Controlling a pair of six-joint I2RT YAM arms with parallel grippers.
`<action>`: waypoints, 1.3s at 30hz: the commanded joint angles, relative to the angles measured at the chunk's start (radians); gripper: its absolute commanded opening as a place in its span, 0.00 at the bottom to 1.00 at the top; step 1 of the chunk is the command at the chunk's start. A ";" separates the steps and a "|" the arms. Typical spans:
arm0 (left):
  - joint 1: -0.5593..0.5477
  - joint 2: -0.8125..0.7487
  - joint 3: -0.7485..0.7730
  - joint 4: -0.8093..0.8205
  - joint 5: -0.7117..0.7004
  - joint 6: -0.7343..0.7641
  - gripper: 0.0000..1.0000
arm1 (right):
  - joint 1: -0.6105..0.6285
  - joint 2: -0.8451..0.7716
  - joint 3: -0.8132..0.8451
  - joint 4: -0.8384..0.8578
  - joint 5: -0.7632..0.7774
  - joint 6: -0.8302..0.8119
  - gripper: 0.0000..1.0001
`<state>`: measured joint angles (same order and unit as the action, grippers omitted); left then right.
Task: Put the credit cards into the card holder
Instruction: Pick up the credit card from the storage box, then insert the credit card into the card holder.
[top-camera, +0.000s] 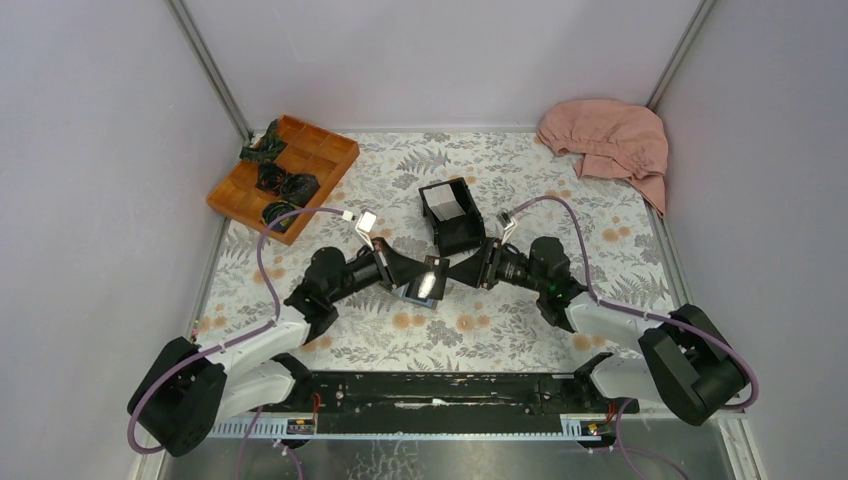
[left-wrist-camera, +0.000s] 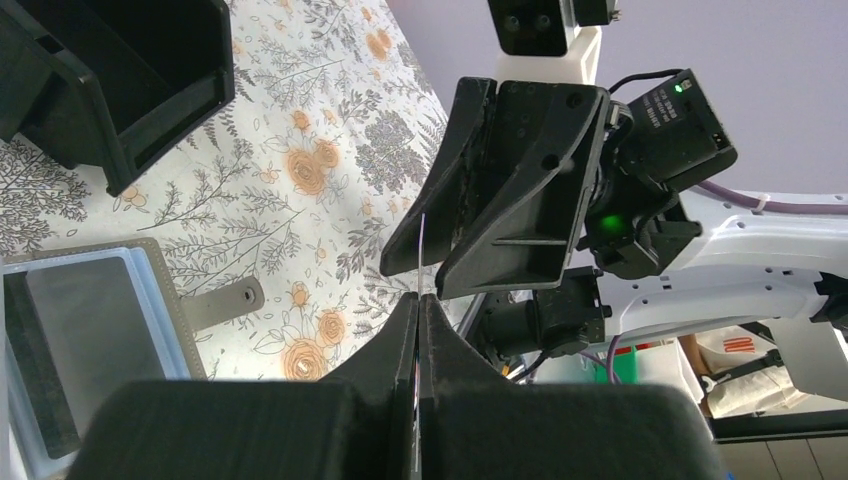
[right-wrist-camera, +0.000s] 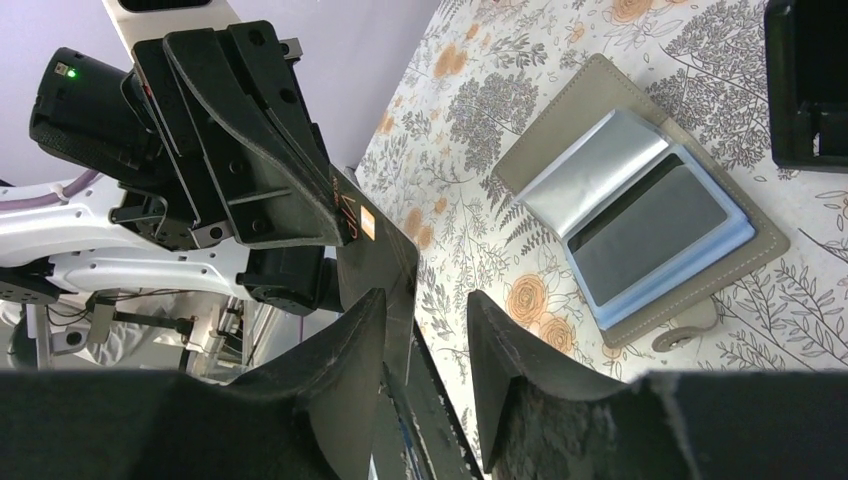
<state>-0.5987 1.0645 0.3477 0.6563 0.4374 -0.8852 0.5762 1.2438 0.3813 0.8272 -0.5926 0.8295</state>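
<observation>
The floral counter (top-camera: 560, 300) carries an orange tray (top-camera: 330, 150) of dark clutter (top-camera: 285, 185) at the far left, a pink cloth (top-camera: 610, 140) in the far right corner and, just beyond the two hands, an open black box (top-camera: 462, 232) with more white cards (top-camera: 447, 205) inside. The left hand (left-wrist-camera: 418, 305) is clamped tight on one credit card (right-wrist-camera: 378, 250), held in the air above the counter. The right hand (right-wrist-camera: 428, 300) faces it with its fingers apart, the card's free end reaching in between them, close to one finger; contact cannot be judged. From above, both hands and the card cover most of the card holder (right-wrist-camera: 640, 215), leaving only a blue sliver. The right wrist view shows it lying open on the counter beside the hands, a grey flap raised over its dark and blue inside, with the black box cut off at the frame edge. The left wrist view sees the card only edge-on, as a thin line, and crops the holder at its lower left corner.
</observation>
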 joint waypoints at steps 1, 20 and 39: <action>0.018 0.013 -0.012 0.133 0.038 -0.033 0.00 | 0.015 0.028 0.003 0.137 -0.018 0.033 0.42; 0.063 0.088 -0.008 0.161 0.027 -0.052 0.04 | 0.059 0.111 -0.017 0.304 -0.032 0.137 0.00; 0.072 -0.058 0.069 -0.378 -0.211 0.208 0.35 | 0.095 0.044 0.058 -0.186 0.278 -0.003 0.00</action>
<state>-0.5095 1.0096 0.3943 0.3416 0.2527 -0.7418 0.6418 1.2915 0.3756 0.7528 -0.4374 0.8814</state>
